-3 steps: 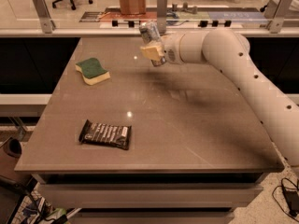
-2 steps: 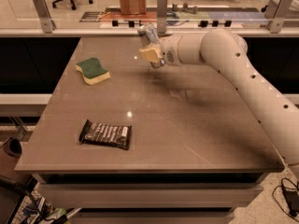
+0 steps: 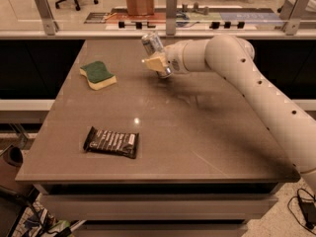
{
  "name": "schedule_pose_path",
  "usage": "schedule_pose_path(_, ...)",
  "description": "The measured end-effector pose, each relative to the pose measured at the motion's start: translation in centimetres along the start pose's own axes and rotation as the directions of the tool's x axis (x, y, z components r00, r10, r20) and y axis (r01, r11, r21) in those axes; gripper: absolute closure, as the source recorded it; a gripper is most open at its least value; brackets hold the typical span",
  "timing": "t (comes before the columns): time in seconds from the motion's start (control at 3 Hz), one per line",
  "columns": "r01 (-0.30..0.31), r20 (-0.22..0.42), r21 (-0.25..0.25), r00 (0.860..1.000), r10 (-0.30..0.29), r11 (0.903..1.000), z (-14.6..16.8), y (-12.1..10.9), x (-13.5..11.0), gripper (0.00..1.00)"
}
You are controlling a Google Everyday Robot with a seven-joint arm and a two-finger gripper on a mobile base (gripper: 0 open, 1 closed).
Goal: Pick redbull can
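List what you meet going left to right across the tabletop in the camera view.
green sponge → redbull can held in the gripper → white arm. The snack bar is left out because it overlaps the sponge sideways.

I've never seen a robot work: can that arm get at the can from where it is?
Yes, it looks so: the gripper is clamped on the can, which sits tilted in it over the table's far side. Nothing stands between them; the sponge lies well apart.
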State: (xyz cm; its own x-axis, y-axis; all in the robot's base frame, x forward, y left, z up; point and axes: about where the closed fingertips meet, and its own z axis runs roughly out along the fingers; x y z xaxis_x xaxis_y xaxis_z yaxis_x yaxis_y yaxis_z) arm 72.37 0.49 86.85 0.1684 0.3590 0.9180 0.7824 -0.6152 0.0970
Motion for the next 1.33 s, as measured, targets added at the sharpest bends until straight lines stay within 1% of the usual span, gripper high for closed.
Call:
schedule_pose_path(0.33, -0.118, -0.085, 0.021, 0.989, 0.119, 0.9928, 1.1, -0.8, -0.6, 1.0)
schedule_pose_path(0.67, -0.227, -0.232, 0.029, 0.946, 0.228, 0.9734, 1.9, -0.6, 0.7, 1.0)
schedule_pose_path(1.0, -0.274, -0.296, 0.021, 0.917, 0.268, 0.9614, 1.9, -0.5, 1.0, 1.0)
schedule_pose_path(1.33, -0.27, -0.3, 0.03, 0.916, 0.267, 0.9623, 2.4, -0.9, 1.5, 0.82)
